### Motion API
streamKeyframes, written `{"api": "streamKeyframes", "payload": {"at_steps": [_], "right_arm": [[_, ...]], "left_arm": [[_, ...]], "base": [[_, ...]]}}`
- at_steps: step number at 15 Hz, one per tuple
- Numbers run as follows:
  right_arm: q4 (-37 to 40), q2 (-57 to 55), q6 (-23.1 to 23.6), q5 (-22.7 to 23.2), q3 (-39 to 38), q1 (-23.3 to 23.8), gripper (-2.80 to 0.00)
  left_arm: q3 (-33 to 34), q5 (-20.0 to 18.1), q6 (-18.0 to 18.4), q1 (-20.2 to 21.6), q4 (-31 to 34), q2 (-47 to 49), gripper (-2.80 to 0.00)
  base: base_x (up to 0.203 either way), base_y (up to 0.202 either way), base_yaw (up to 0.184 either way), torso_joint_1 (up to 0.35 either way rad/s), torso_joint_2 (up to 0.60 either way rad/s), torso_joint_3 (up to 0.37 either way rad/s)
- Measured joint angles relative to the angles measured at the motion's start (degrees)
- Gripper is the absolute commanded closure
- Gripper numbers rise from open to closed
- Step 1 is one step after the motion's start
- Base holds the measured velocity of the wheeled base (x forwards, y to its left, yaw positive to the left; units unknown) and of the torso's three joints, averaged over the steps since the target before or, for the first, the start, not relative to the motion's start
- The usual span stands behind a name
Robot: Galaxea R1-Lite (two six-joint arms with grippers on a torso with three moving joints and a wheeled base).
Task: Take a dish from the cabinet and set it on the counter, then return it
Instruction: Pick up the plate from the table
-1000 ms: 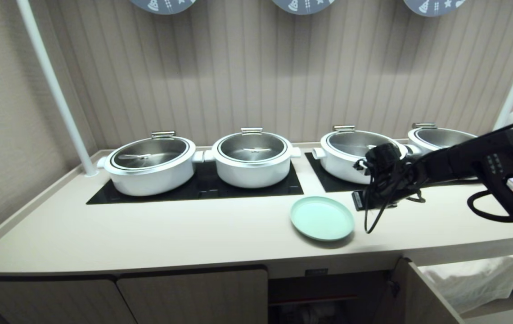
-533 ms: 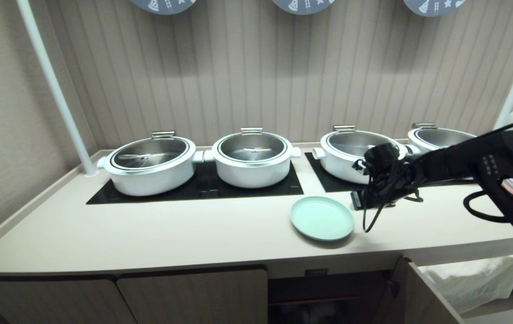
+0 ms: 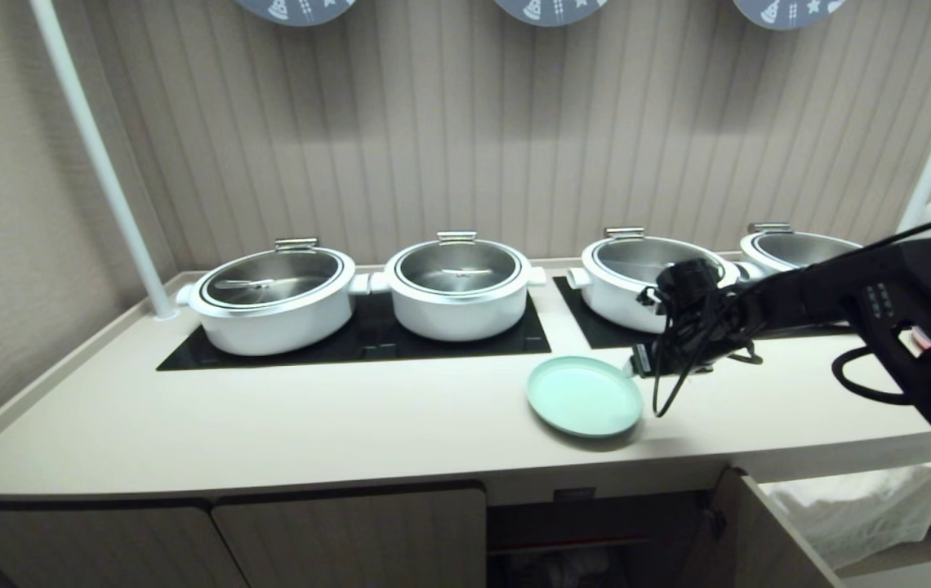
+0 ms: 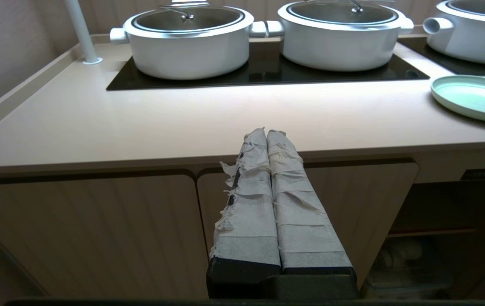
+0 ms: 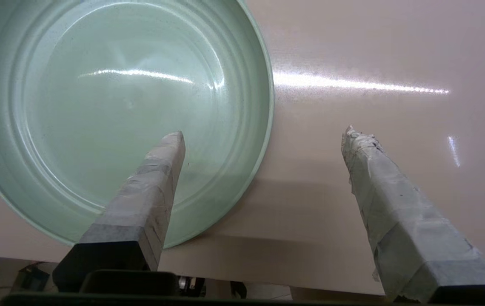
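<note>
Fingers (image 5: pixel 149 199) of the right gripper (image 5: pixel 263 136) stand wide apart with nothing between them: one taped finger hangs over the dish's bowl, the other over bare worktop beside its rim, and neither grips the plate. That dish (image 3: pixel 585 396), the pale mint-green plate, lies flat on the counter (image 3: pixel 310 425), free of any grip, near the counter's front edge and just in front of the gap between the two black hob panels (image 3: pixel 367 339). From the head camera the right gripper (image 3: pixel 637 363) sits at the dish's right-hand rim, its black arm reaching in from the right over the counter. Behind the dish four white lidded pots (image 3: pixel 457 290) stand in a row on the hob panels, against the ribbed back wall. Below the dish, under the counter's edge, the cabinet (image 3: pixel 596 539) is open, its door (image 3: pixel 759 539) swung out to the right and a small black label (image 3: pixel 573 493) on the strip above the opening. Over on the left, the left gripper (image 4: pixel 266 135) hangs in front of the closed cupboard doors (image 4: pixel 89 229), well apart from the dish, its two taped fingers pressed together on nothing.
</note>
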State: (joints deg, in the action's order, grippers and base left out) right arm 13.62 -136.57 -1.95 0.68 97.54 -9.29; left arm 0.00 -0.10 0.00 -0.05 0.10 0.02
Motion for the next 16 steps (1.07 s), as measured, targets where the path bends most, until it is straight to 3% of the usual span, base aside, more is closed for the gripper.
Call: {"api": "streamKeyframes", "payload": {"at_steps": [11,16], "right_arm": [[0.4,-3.2,-0.2,0.2,2.5,0.0,-2.80],[4.3,-5.5,-0.2,0.3,7.0,-0.4,-2.80]], "left_arm": [[0.0,0.0,0.0,0.0,0.0,0.0,0.00],[0.0,0.0,0.0,0.0,0.0,0.0,0.00]], "base": [[0.000,0.000,0.000,0.000,0.00,0.000],[0.000,0.000,0.000,0.000,0.00,0.000]]}}
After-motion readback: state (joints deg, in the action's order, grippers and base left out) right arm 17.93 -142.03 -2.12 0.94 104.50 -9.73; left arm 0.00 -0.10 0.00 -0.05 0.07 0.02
